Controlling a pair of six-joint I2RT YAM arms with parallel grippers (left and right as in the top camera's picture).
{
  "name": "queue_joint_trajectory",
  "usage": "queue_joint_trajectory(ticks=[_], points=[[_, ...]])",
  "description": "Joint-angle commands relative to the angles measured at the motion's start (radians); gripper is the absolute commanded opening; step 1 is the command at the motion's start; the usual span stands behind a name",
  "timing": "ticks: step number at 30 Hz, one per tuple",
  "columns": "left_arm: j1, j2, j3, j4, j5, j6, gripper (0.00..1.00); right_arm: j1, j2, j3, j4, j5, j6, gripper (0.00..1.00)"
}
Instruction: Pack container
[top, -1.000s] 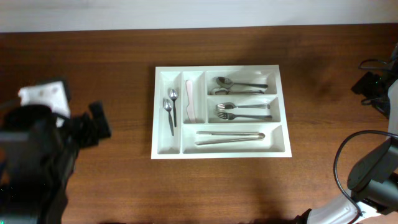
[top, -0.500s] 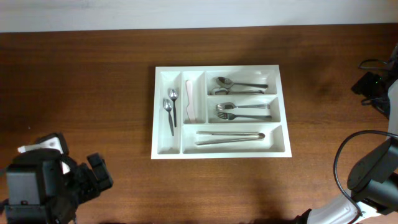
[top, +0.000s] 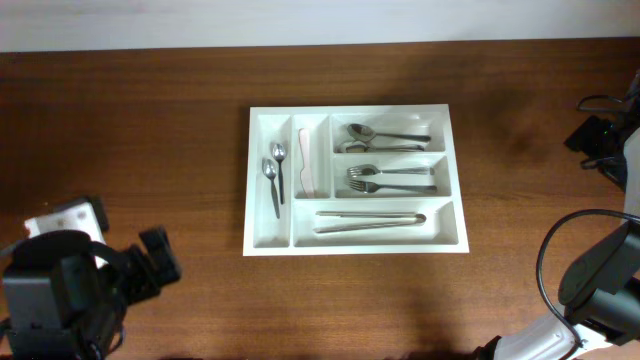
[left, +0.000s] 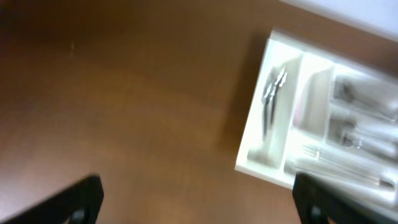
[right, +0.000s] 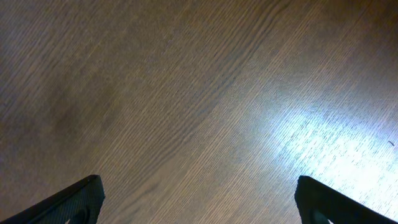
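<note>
The container (top: 449, 170) is a white five-compartment cutlery tray at the table's middle. It holds two small spoons (top: 274, 175), a pale knife (top: 304, 165), spoons (top: 385, 135), forks (top: 385, 180) and tongs (top: 370, 220). It shows blurred at the upper right of the left wrist view (left: 261, 134). My left gripper (left: 199, 202) is open and empty over bare wood, left of the tray; the arm (top: 70, 300) sits at the lower left. My right gripper (right: 199, 202) is open and empty over bare wood; its arm (top: 600, 270) sits at the lower right.
My right gripper and its black cable are above the right edge of the table. The brown wooden table (top: 150, 120) surrounds the tray. A white wall strip runs along the far edge.
My left arm has drawn back toward the lower left corner, away from the tray. The tray, its cutlery and the right arm have not moved.
</note>
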Motion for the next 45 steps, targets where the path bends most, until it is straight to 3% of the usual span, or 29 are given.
queue_joint_trajectory(ticks=[1,5,13,19,24,31,45], points=[[0.005,-0.075,-0.122,0.177,0.055,0.188,0.99,0.002,0.000,0.016,0.001,0.002,0.005,0.99],[0.005,-0.218,-0.381,0.433,0.158,0.328,0.99,0.002,0.000,0.016,0.001,0.002,0.005,0.99],[0.006,-0.526,-0.929,0.912,0.177,0.332,0.99,0.002,0.000,0.016,0.001,0.003,0.005,0.99],[0.006,-0.665,-1.138,1.123,0.206,0.333,0.99,0.002,0.000,0.016,0.001,0.002,0.005,0.99],[0.006,-0.779,-1.215,1.220,0.217,0.400,0.99,0.002,0.000,0.016,0.001,0.002,0.005,0.99],[0.006,-0.834,-1.236,1.215,0.257,0.576,0.99,0.002,0.000,0.016,0.001,0.002,0.005,0.99],[0.006,-0.839,-1.385,1.237,0.223,0.531,0.99,0.002,0.000,0.016,0.001,0.002,0.005,0.99]])
